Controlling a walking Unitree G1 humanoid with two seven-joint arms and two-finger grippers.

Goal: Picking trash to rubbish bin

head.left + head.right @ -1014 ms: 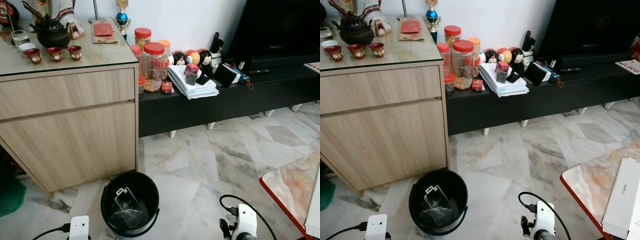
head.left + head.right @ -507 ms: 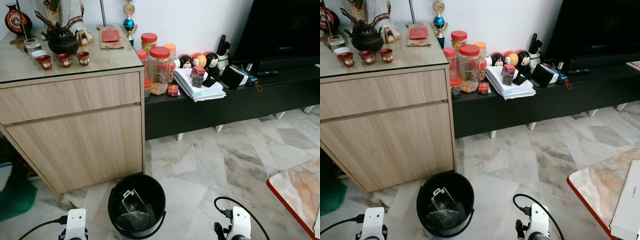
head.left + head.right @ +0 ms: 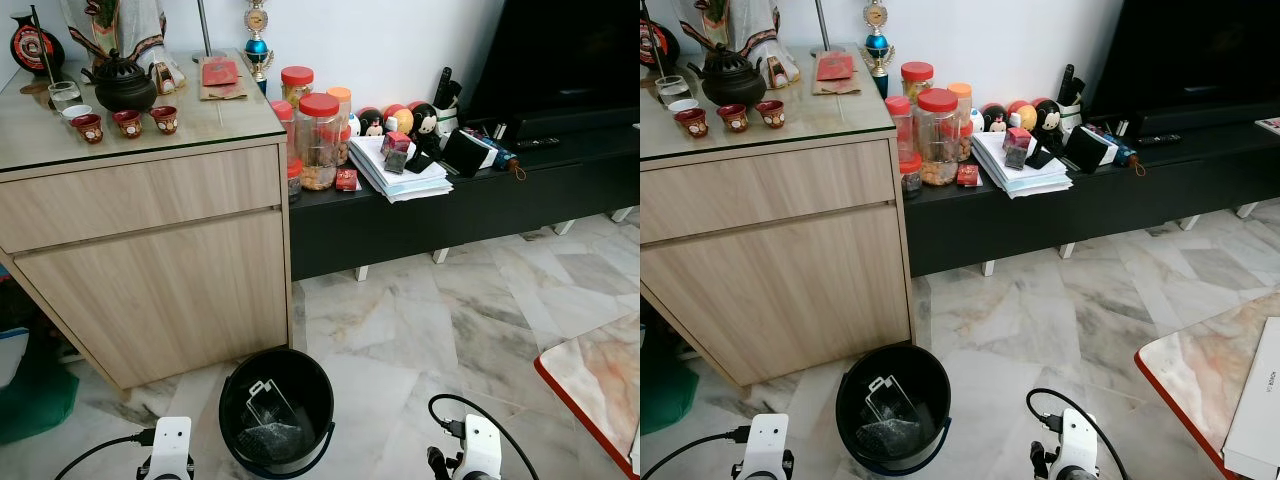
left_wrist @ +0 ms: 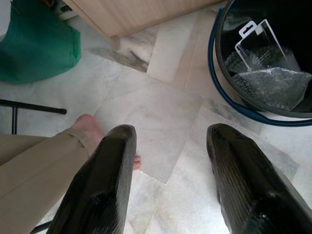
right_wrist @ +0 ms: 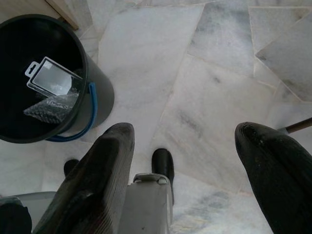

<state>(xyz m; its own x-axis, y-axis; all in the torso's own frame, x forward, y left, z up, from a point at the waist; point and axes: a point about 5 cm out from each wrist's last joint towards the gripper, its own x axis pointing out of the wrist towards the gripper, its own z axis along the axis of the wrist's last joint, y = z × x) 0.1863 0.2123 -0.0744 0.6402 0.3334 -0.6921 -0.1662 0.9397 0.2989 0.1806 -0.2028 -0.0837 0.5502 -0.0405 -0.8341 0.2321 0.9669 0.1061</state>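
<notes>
Left pincer (image 4: 168,161): fingers apart, nothing between them, pointing down at bare marble floor (image 4: 161,112). In the left wrist view the rubbish bin (image 4: 229,97) occupies the upper right of the frame, just beyond the tip of one finger. A person's bare foot (image 4: 90,127) and trouser leg lie at lower left.

Right pincer (image 5: 185,161): fingers wide apart, also empty, over the floor. In the right wrist view the bin sits at upper left, farther from the fingertips than it is from the left pincer's.

In the left eye view the bin (image 3: 277,412) stands at lower centre, in front of the wooden cabinet (image 3: 150,260), between the two wrist housings and closer to the left one (image 3: 172,445) than to the right one (image 3: 480,445). Judgement: the left arm is the nearer to the bin.

Bin contents: a clear plastic blister pack (image 4: 258,41) lying tilted over a crumpled sheet of bubble wrap (image 4: 273,83). The bin opening faces straight up, so any drop calls for a vertical approach.

No loose trash is identifiable on the visible floor. The marble worktop (image 3: 600,375) at lower right is a possible source.
</notes>
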